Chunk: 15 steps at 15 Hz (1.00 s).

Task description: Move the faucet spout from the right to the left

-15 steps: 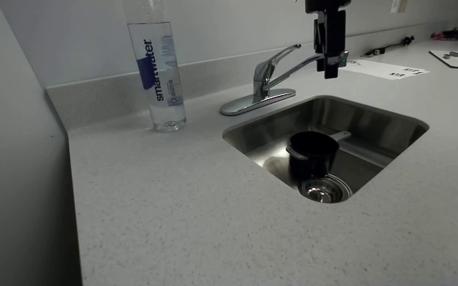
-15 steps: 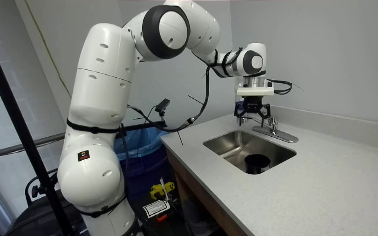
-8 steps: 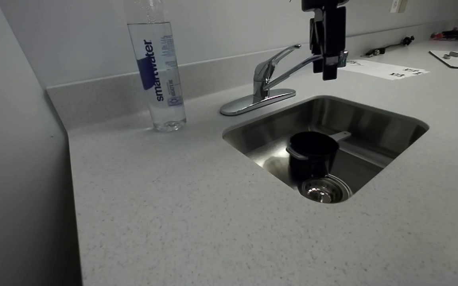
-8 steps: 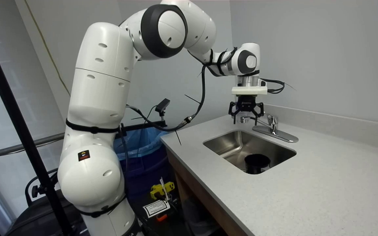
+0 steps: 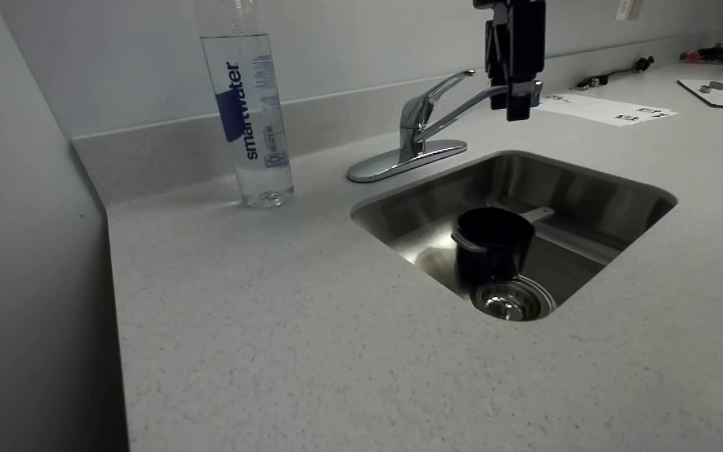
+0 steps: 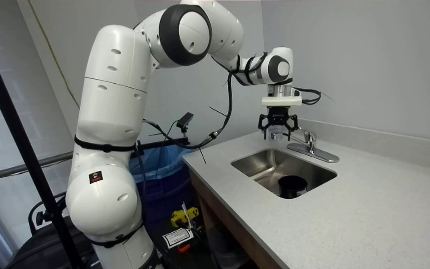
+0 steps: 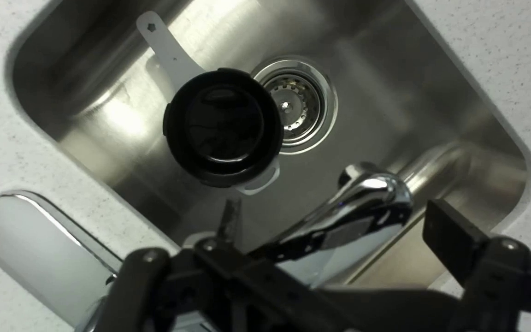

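Observation:
The faucet spout [image 5: 460, 115] is a slim chrome tube with a downturned tip, branching from the faucet body. It shows in both exterior views [image 6: 298, 140], and its tip juts out past my fingers in an exterior view. In the wrist view the spout [image 7: 339, 216] lies between my two fingers. My gripper [image 7: 339, 226] is open and points down, its fingers on either side of the spout near the tip. It also shows in both exterior views [image 5: 515, 103] [image 6: 277, 137]. I cannot tell whether a finger touches the spout. The lever handle [image 5: 444, 90] angles upward on the faucet.
The steel sink [image 7: 376, 87] lies below, with a black pot [image 7: 224, 129] in it. The faucet's base plate [image 5: 393, 164] is beside the sink rim. A water bottle [image 5: 248, 119] stands near the back wall. Paper sheets [image 5: 594, 110] lie beyond the gripper.
My gripper has moved slightly left in one exterior view and risen slightly in the last half second. The spout's tip appears slightly further left. The pot and bottle stay in place.

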Available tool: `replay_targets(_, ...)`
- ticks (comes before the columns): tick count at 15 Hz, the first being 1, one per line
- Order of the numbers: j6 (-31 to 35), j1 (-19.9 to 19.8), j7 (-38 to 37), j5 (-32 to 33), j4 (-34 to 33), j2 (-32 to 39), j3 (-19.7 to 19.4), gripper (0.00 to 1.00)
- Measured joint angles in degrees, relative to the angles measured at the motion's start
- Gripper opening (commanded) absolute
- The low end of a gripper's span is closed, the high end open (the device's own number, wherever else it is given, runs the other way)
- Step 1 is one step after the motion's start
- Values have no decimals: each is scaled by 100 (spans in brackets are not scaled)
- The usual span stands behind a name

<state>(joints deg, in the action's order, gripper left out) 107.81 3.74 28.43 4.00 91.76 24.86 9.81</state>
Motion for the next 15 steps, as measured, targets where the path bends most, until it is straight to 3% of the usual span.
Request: replay_targets(15,-40,818,-352,9,-1092,791,308,100)
